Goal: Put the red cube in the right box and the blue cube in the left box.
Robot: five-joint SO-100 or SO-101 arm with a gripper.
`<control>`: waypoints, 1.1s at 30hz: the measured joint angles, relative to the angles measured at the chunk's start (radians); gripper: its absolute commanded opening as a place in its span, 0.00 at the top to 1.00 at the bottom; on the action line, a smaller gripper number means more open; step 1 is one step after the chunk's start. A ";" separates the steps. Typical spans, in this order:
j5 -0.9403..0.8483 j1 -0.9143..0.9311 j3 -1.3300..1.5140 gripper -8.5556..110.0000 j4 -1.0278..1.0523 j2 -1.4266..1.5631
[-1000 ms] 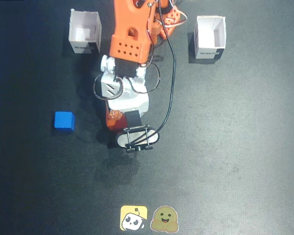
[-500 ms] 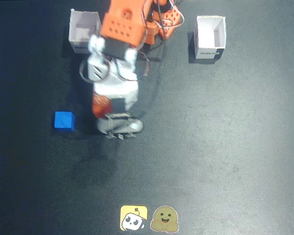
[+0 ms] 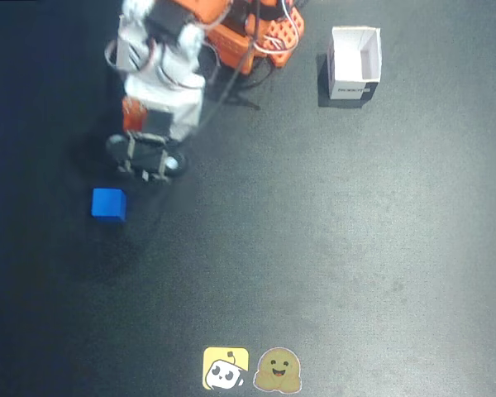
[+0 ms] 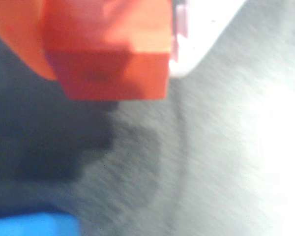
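In the wrist view the gripper [image 4: 137, 59] is clamped on the red cube [image 4: 110, 54] above the dark mat [image 3: 339, 248], while the blue cube [image 3: 108, 204] lies just beside it, well apart from the white box [image 3: 354, 62].

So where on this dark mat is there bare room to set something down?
The wide stretch between the small blue cube and the open white cardboard box, down to the two stickers, is bare. It's crowded at top left, around the arm's base.

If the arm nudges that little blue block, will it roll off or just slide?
The blue cube probably slides rather than rolls: it sits flat on the dark table with square edges. It looks solid and matte, so likely stiff and easy to grip.
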 measured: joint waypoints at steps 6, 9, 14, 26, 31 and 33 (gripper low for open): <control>-0.009 0.083 0.000 0.82 0.037 0.002; -0.002 0.120 0.000 0.82 0.052 0.002; 0.034 0.207 0.000 0.82 0.089 0.049; 0.063 0.446 0.000 0.82 0.072 0.072; 0.103 0.480 0.008 0.82 0.112 0.140; 0.121 0.497 0.023 0.82 0.132 0.169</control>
